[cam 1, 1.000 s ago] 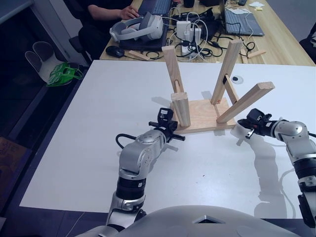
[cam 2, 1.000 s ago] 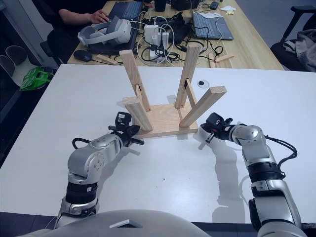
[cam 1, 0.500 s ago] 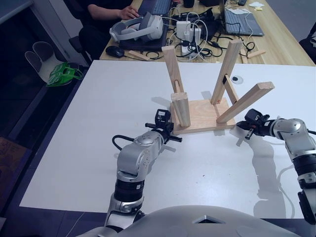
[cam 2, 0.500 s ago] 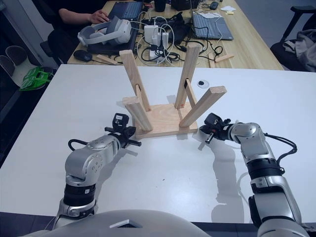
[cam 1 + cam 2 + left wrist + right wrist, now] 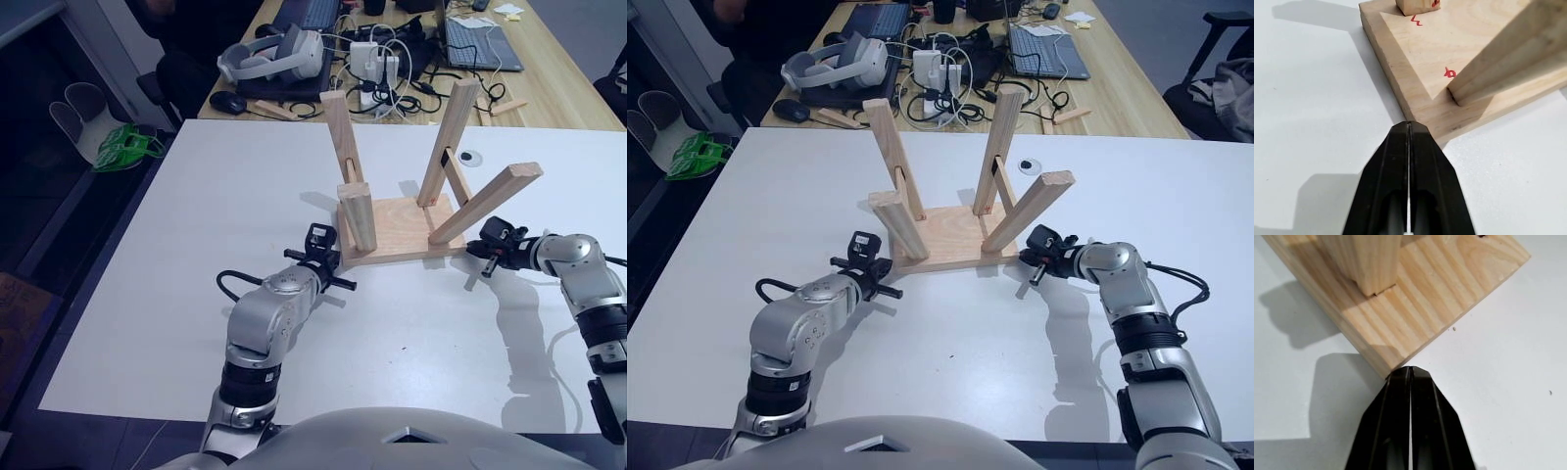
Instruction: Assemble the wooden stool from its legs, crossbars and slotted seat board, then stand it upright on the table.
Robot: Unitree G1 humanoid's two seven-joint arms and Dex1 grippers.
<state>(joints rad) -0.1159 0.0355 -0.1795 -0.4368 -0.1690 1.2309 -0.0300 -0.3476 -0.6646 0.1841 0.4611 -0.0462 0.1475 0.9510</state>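
The wooden stool lies upside down on the white table (image 5: 216,206). Its seat board (image 5: 402,227) is flat on the table and its legs (image 5: 340,132) point up and splay outward. My left gripper (image 5: 331,260) is shut with nothing held, its tip (image 5: 1408,125) just off the board's near-left corner (image 5: 1415,63). At the near-right corner (image 5: 1440,298), under the slanted leg (image 5: 487,201), my right gripper (image 5: 478,251) is also shut and holding nothing, and its tip (image 5: 1409,369) is right at the board's edge.
A cable grommet (image 5: 472,156) is set in the table behind the stool. Beyond the far edge stands a wooden desk (image 5: 549,83) with a headset (image 5: 272,54), laptops and cables. The white table stretches bare in front of the stool and to its left.
My right gripper has slid left to the board's near-right corner. My left arm has drawn back and leftward a little, its gripper staying by the near-left corner. The stool has shifted very slightly left.
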